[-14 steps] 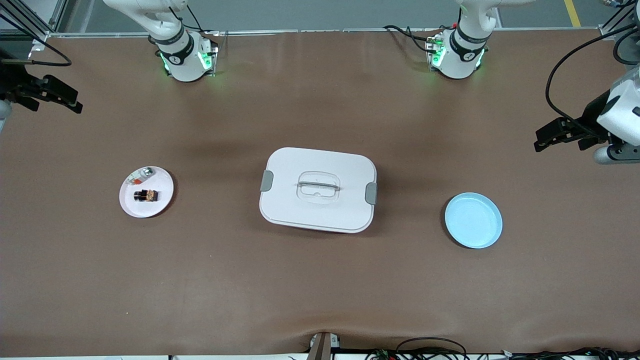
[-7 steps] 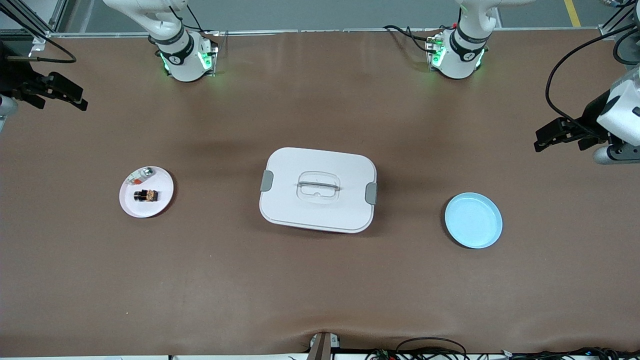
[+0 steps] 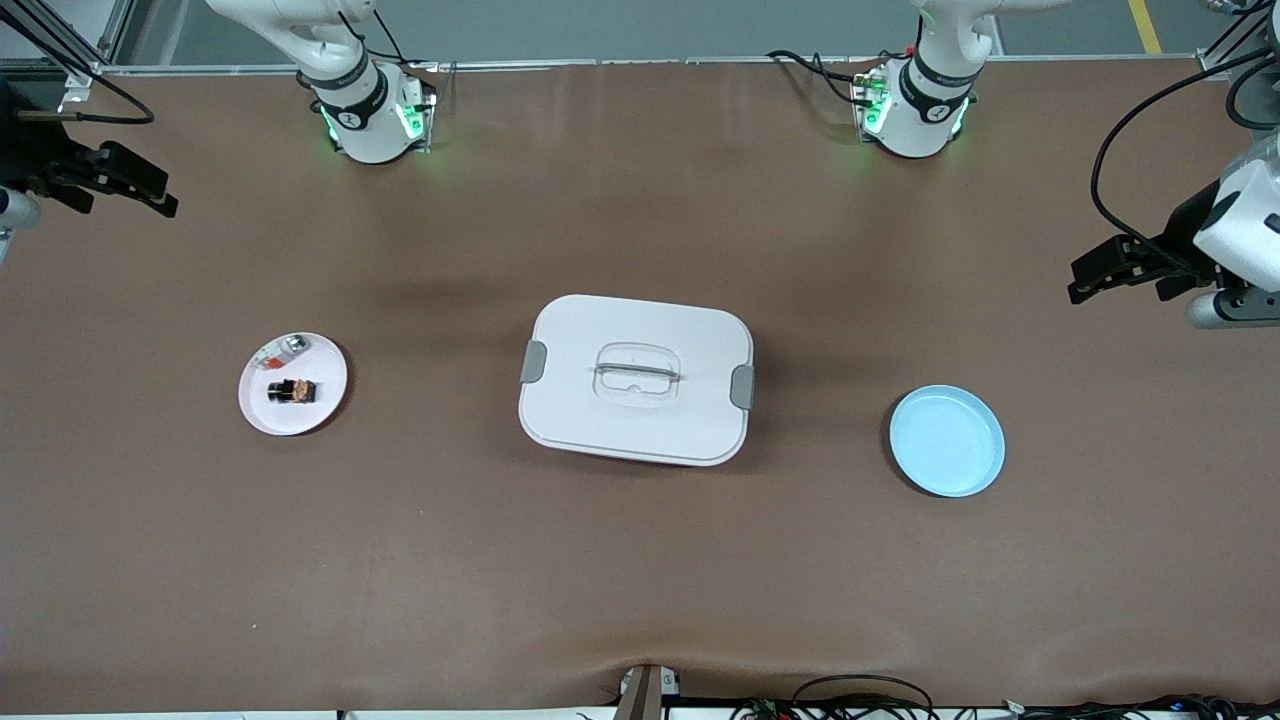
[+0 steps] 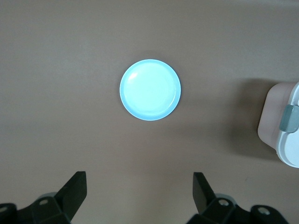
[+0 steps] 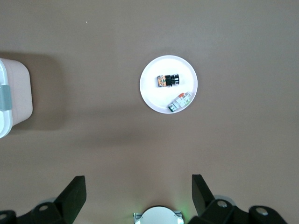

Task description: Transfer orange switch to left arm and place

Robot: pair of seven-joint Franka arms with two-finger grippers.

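Observation:
The orange switch (image 3: pixel 291 391) is a tiny black part with an orange band, lying on a white plate (image 3: pixel 325 400) toward the right arm's end of the table; it also shows in the right wrist view (image 5: pixel 167 80). The white box (image 3: pixel 636 379) with grey latches sits mid-table. My right gripper (image 3: pixel 150 195) is open and empty, high over the right arm's end of the table, its fingers (image 5: pixel 74 191) wide apart. My left gripper (image 3: pixel 1095 272) is open and empty, high over the left arm's end, fingers (image 4: pixel 76 186) wide apart.
A small silver-and-red item (image 3: pixel 282 348) lies on the white plate beside the switch. An empty light-blue plate (image 3: pixel 947 441) sits toward the left arm's end, and also shows in the left wrist view (image 4: pixel 150 89). The box edge shows in both wrist views.
My right gripper has shifted slightly toward the table's middle and up in the front view. The left arm and all objects have not moved.

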